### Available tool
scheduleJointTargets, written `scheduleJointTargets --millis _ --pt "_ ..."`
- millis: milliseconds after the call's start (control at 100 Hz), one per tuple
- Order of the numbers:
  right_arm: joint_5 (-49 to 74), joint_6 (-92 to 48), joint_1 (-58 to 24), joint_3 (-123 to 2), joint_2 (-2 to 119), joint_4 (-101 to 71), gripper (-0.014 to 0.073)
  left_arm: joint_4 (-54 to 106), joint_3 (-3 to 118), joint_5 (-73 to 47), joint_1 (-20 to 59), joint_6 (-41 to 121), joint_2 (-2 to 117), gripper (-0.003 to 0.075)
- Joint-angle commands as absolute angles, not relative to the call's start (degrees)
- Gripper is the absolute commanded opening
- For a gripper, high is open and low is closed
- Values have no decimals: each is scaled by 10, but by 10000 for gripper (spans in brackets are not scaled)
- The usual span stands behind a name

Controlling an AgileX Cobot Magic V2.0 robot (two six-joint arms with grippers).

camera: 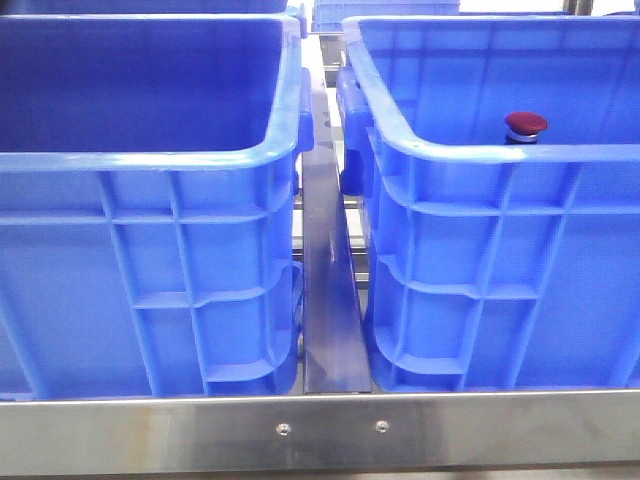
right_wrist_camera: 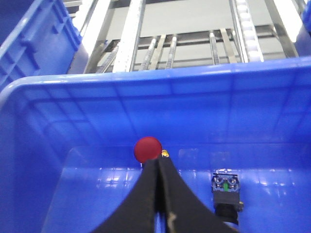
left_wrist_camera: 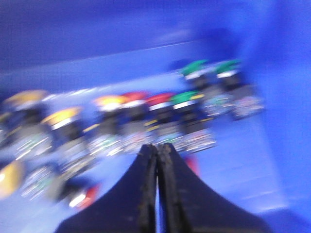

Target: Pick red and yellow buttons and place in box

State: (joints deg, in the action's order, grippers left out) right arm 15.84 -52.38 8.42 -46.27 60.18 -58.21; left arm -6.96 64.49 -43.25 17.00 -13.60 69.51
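The red button point(camera: 526, 124) shows just above the near rim of the right blue box point(camera: 470, 152). In the right wrist view its round red cap point(right_wrist_camera: 147, 149) sits right at the tips of my right gripper point(right_wrist_camera: 159, 162), which is shut with the cap sticking out past it, over the box floor point(right_wrist_camera: 97, 204). My left gripper point(left_wrist_camera: 156, 148) is shut and empty, close above a blurred row of buttons. That row holds yellow caps point(left_wrist_camera: 63, 116), red caps point(left_wrist_camera: 160, 99) and green caps point(left_wrist_camera: 194, 68) on a blue crate floor. Neither gripper shows in the front view.
A second blue crate point(camera: 150, 160) stands to the left, with a metal rail point(camera: 328, 280) between the two. A black button body with a green mark point(right_wrist_camera: 226, 191) lies on the box floor. Metal roller rails point(right_wrist_camera: 160, 48) run beyond the box's far wall.
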Motion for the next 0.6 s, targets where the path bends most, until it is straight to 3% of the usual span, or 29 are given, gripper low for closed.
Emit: scheduleJointTargets --millis 0,300,590 --pt "158 -538 86 -477 585 -586 -94 -70 625 -385 131 -140 643 -20" --pt "142 -539 52 -474 578 -577 -94 -70 508 -356 18 -140 499 -20" --pt "53 -539 -25 -384 473 -577 -94 -71 412 -289 0 -140 354 -20"
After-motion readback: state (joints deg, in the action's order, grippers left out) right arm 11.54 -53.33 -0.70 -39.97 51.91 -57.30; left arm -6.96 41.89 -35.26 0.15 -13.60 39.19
